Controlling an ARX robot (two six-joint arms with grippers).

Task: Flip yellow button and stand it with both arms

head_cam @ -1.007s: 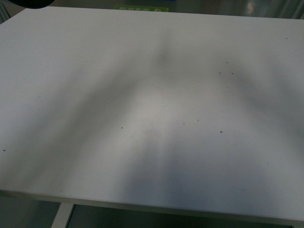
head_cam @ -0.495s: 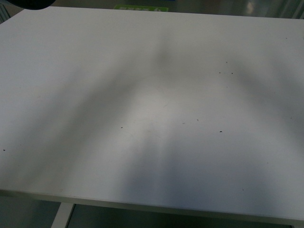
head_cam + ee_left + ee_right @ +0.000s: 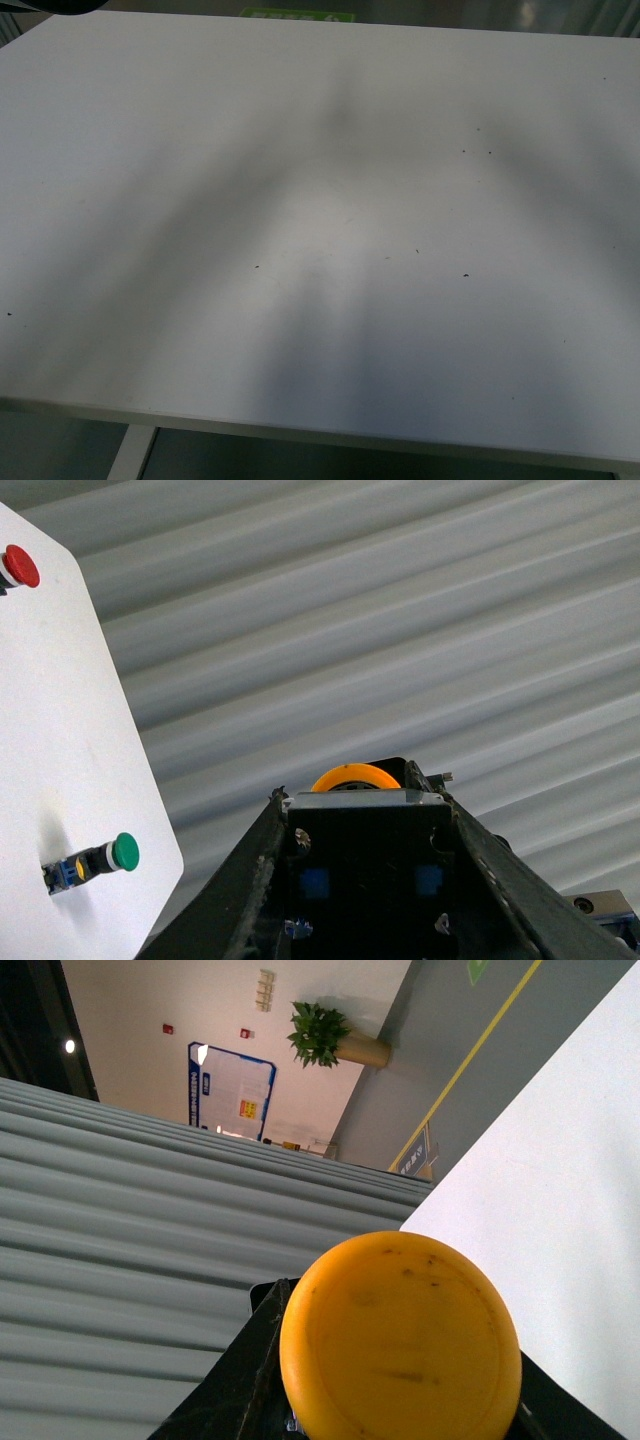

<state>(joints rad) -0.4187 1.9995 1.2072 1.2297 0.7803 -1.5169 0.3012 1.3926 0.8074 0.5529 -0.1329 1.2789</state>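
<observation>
I am clamping my left gripper (image 3: 362,788) on the yellow button (image 3: 365,870): its blocky black body with two bluish patches is filling the gap between my black fingers (image 3: 240,880), and the orange-yellow cap is peeking out beyond the fingertips. In my right wrist view the round cap of the yellow button (image 3: 400,1330) is facing the camera from very close, sitting between the dark fingers of my right gripper (image 3: 400,1400). I cannot tell whether those fingers are pressing on it or only flanking it.

The button is being held up off the white table (image 3: 320,250). In the front view the table is showing only small dark specks and broad soft shadows, and a dark rounded part is showing at the top left corner of the view.

In the left wrist view a green button (image 3: 110,855) is lying on its side close to one corner of the table (image 3: 60,730), and a red button (image 3: 20,566) is sitting near another corner. A grey ribbed wall (image 3: 400,630) is filling the background.
</observation>
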